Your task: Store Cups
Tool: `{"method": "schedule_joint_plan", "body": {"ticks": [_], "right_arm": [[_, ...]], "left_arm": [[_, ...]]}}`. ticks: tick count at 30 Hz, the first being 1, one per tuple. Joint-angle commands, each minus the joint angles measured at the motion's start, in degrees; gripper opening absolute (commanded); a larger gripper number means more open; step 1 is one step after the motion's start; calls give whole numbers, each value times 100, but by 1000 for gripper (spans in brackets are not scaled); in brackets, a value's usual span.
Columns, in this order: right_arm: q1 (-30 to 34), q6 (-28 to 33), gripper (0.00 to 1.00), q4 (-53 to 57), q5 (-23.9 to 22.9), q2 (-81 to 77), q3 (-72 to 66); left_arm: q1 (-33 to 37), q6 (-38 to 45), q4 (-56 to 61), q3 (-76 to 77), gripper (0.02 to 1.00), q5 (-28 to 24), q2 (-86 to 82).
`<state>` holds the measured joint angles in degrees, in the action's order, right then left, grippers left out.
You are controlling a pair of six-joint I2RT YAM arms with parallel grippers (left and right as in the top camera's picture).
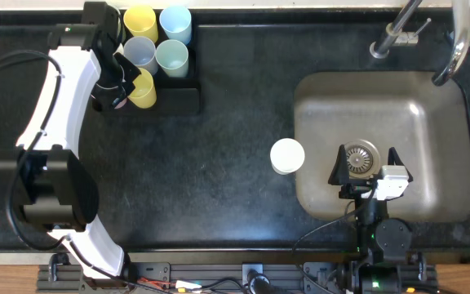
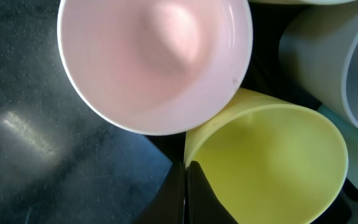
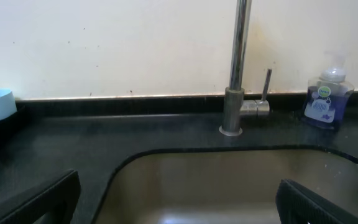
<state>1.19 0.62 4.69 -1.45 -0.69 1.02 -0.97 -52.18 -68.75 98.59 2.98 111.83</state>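
Note:
A black rack (image 1: 182,96) at the counter's back left holds several cups: yellow (image 1: 140,20), light blue (image 1: 175,23), pale blue (image 1: 139,52) and teal (image 1: 171,57). My left gripper (image 1: 130,82) is at the rack's front left corner, shut on the rim of a tilted yellow cup (image 1: 144,90). In the left wrist view that yellow cup (image 2: 272,162) leans against a pink cup (image 2: 154,62), and my left gripper (image 2: 185,186) pinches its wall. A white cup (image 1: 287,155) stands alone on the counter by the sink's left edge. My right gripper (image 1: 370,167) hangs open over the sink, holding nothing.
The steel sink (image 1: 431,106) fills the right side, with the tap (image 3: 236,68) behind it and a soap bottle (image 3: 327,99) at the back right. Dark counter (image 1: 219,188) stretches between the rack and the sink.

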Motion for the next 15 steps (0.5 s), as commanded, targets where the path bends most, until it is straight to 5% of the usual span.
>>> {"method": "schedule_joint_plan", "body": {"ticks": [1,7,10,11,12,15], "right_arm": [[28,-24,998,-28,39,48,-76],[28,-24,998,-28,39,48,-76],[28,-24,996,-26,39,48,-76],[28,-24,998,-28,39,48,-76],[28,-24,998,-26,39,48,-76],[28,-24,998,-28,39,48,-76]], "left_arm": [[48,-85,11,-17,36,-57,177],[48,-85,9,-17,82,-57,203],[48,-83,9,-17,380,-57,203],[48,-83,7,-17,527,-57,203],[48,-83,7,-17,796,-57,203],[48,-83,0,-17,879,-57,186]]}}
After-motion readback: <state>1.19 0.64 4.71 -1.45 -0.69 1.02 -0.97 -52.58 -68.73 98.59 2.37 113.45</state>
